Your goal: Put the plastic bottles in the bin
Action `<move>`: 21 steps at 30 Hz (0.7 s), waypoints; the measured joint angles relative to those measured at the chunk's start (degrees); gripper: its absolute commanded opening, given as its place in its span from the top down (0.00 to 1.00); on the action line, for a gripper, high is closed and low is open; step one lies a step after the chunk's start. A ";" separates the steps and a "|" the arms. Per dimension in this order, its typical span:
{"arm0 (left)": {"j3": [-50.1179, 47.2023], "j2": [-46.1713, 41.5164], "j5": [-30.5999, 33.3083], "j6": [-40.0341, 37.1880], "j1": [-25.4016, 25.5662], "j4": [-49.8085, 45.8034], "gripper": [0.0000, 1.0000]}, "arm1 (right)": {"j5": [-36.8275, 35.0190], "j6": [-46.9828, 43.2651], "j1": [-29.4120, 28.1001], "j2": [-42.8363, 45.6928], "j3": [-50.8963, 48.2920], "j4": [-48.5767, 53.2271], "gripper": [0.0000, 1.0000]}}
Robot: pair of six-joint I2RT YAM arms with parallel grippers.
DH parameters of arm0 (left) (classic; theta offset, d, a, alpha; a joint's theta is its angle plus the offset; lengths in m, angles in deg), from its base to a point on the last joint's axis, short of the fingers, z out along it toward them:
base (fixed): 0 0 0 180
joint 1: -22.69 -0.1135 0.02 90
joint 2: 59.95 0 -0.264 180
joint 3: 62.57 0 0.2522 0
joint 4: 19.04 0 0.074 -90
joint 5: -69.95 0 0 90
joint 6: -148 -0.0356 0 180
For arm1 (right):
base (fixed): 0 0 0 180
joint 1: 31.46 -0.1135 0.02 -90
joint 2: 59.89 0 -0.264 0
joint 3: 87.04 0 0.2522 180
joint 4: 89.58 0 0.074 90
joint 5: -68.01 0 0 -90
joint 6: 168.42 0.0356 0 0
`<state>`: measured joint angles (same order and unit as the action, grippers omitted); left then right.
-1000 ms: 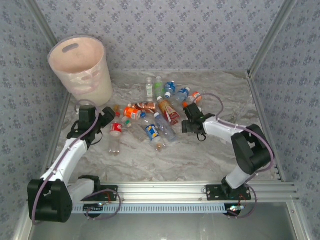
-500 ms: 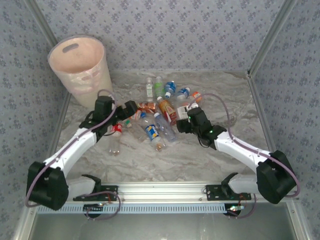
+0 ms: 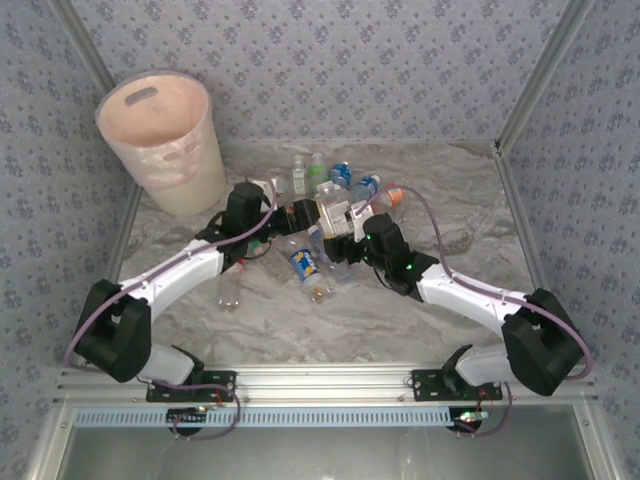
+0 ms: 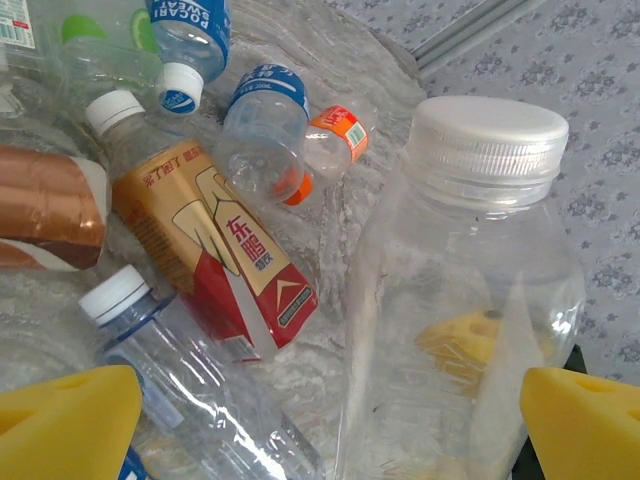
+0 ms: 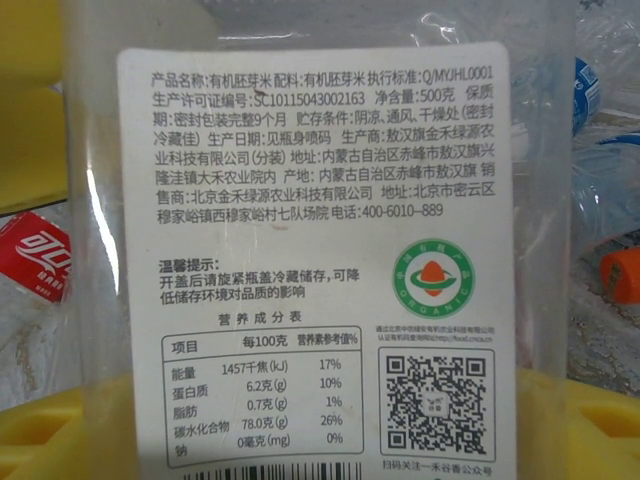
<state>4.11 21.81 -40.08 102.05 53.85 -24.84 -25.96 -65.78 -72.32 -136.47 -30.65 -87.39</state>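
Note:
My right gripper [image 5: 320, 440] is shut on a large clear plastic bottle [image 5: 310, 200] with a white printed label and holds it upright over the pile [image 3: 335, 212]. Its white cap [image 4: 490, 135] shows in the left wrist view. My left gripper [image 4: 325, 430] is open right beside it, and the bottle's body [image 4: 450, 300] stands between its yellow fingertips [image 4: 65, 420]. Other plastic bottles lie beneath: one with a gold and red label [image 4: 215, 260], a white-capped clear one [image 4: 180, 370], and one with a blue and yellow label [image 3: 303, 262]. The pale pink bin [image 3: 160, 140] stands at the back left.
More bottles lie behind the grippers: green [image 3: 317, 172], blue-labelled [image 3: 340, 175] and orange-capped [image 3: 392, 195]. A clear bottle [image 3: 228, 290] lies beside the left arm. Patterned walls close the table at the back and sides. The two grippers nearly touch at the pile.
Both arms have reached inward to the middle of the pile. The right gripper carried the white-labelled bottle left, and the left gripper swung right from the red-labelled bottle to meet it.

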 measured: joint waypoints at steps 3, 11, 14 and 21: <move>-0.02 1.20 -0.33 0.22 0.02 1.99 0.02 | -0.63 0.66 0.02 -0.79 0.20 -0.26 0.33; -0.22 2.49 -0.85 0.90 -0.02 8.90 0.02 | -1.38 2.40 0.24 -1.22 1.73 -0.90 0.32; -0.61 2.75 -2.27 1.07 0.55 12.52 0.02 | 1.20 2.54 0.22 -1.49 1.88 -1.09 0.32; -4.37 2.69 -4.09 2.56 0.46 20.06 0.02 | 5.86 2.80 0.11 -1.81 1.86 -1.79 0.31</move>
<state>-0.26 24.49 -44.17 104.61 54.31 -4.77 -20.10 -62.98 -72.21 -138.28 -28.79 -89.19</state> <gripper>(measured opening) 0.979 0.818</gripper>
